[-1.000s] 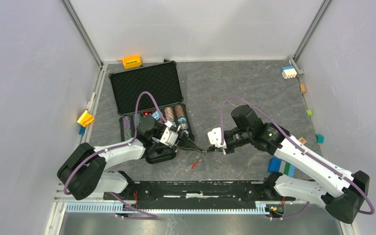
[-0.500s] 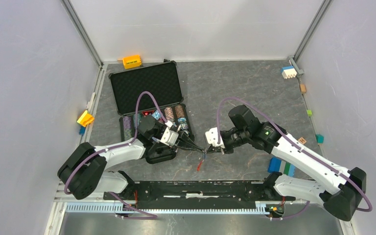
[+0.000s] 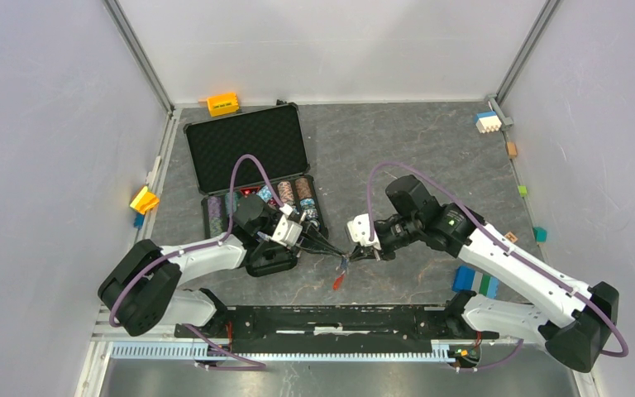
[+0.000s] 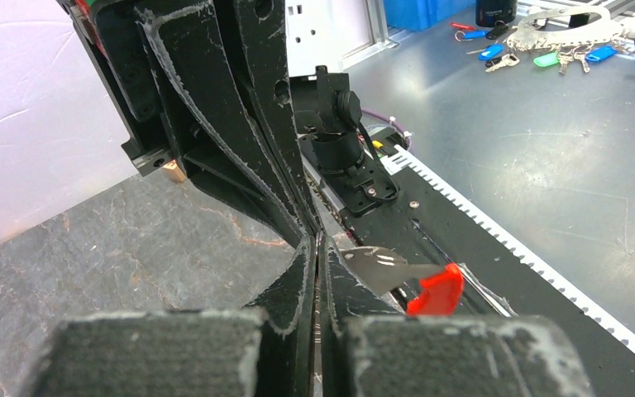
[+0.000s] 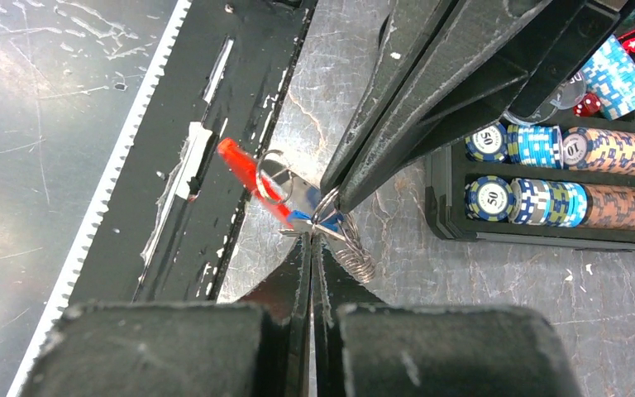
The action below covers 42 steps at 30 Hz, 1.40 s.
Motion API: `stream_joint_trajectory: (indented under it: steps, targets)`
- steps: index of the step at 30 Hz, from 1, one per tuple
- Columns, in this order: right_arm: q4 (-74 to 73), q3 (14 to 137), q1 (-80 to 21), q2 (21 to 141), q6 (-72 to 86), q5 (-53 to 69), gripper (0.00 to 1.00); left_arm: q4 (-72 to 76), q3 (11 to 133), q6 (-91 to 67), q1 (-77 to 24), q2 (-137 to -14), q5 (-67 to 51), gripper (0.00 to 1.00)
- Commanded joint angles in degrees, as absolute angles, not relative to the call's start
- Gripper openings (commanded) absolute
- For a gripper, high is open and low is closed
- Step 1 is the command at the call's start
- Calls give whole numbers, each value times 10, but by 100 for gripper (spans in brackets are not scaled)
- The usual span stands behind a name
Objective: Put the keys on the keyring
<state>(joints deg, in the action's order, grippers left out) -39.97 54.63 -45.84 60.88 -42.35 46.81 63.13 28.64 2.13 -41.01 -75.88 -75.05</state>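
Left gripper (image 3: 338, 255), right gripper (image 3: 354, 253) closed tip-to-tip over grey table (image 3: 397, 149); white walls (image 3: 322, 41).

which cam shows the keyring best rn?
Right wrist: the keyring shows close up, with ring, coil and red strip clear. Left wrist catches only a metal tab and red tip. Top external shows just a small speck with red.

top: overhead, far | wrists: close, facing each other | shared: keyring (image 5: 269, 178)
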Motion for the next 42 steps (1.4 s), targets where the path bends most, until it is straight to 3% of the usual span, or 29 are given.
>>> stream_joint_trajectory:
  steps: [1,17,19,22,27,31,42]
  targets:
    - [-408,578,-460,609,-426,503,0,634,295,58,-412,-762,-741,2]
    - [-373,543,-458,591,-403,436,0,633,295,50,-407,-761,-725,2]
    - [-353,532,-456,585,-390,413,8,647,295,32,-406,-761,-708,2]
    - [-323,520,-453,573,-370,381,34,675,294,-15,-400,-761,-666,2]
    - [-287,504,-444,561,-349,358,55,685,293,-59,-394,-755,-615,2]
    - [-226,471,-435,543,-321,352,60,687,293,-87,-392,-753,-590,2]
    - [-114,409,-418,515,-279,325,58,749,291,-172,-386,-767,-544,2]
